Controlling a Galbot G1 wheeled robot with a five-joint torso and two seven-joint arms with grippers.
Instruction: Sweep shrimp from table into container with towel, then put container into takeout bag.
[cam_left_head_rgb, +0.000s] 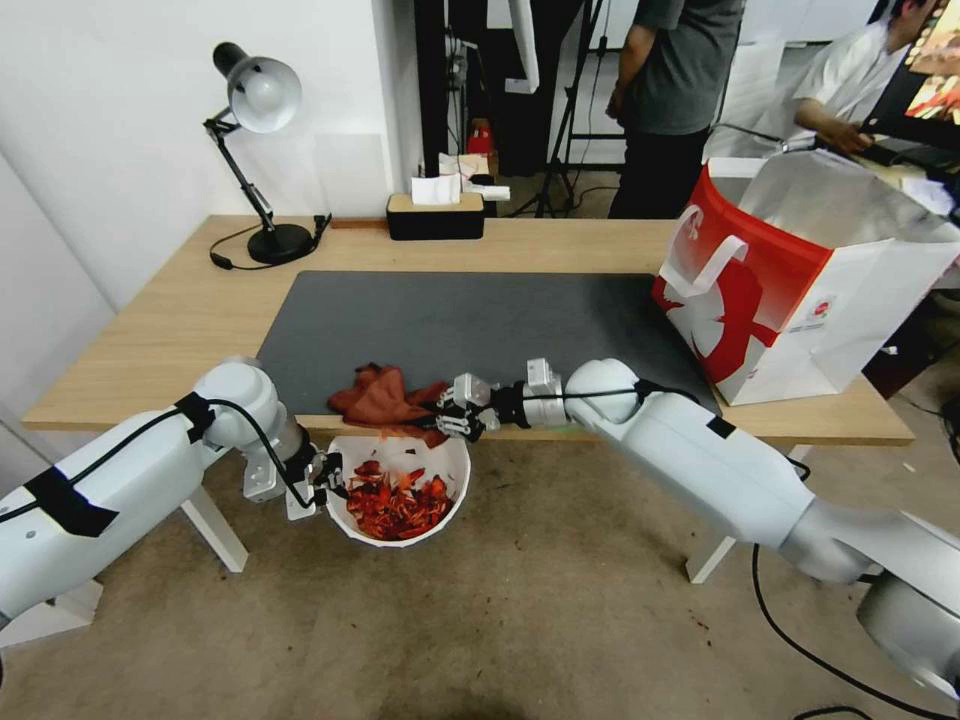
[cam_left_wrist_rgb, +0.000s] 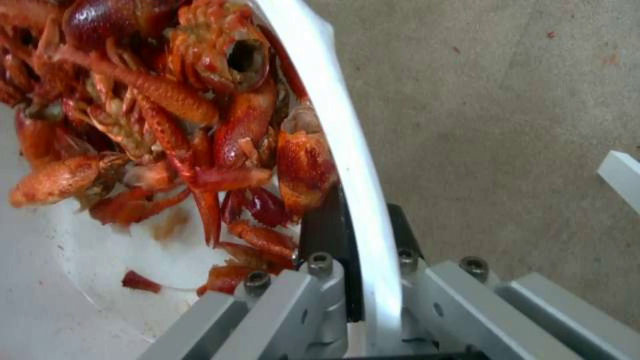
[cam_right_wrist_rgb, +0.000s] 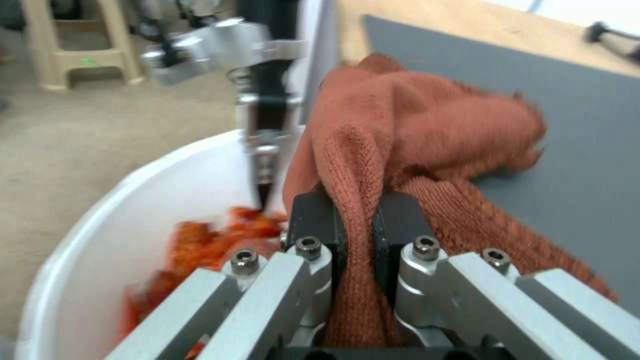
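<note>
Light wood runs the length of the counter (cam_left_head_rgb: 180, 310), with a dark grey mat (cam_left_head_rgb: 450, 320) laid across its middle; everything else sits in relation to that mat. At the mat's near edge the towel (cam_left_head_rgb: 385, 398) lies bunched and spilling over the counter's lip; the right gripper (cam_left_head_rgb: 462, 408) is clenched on a fold of it, the cloth pinched between the black pads (cam_right_wrist_rgb: 320, 225). Just below that edge, off the counter and over the floor, hangs the container (cam_left_head_rgb: 440, 465), its rim gripped by the left gripper (cam_left_head_rgb: 325, 480), one finger inside the wall and one outside; the bowl tilts a little toward the counter. Inside it lies the shrimp (cam_left_head_rgb: 398, 505), a red heap against the white wall. Past the mat's far right corner stands the takeout bag (cam_left_head_rgb: 800, 300), upright and open-mouthed, foil showing; behind the mat's far edge are a black tissue box (cam_left_head_rgb: 435, 215) and a desk lamp (cam_left_head_rgb: 262, 150).
</note>
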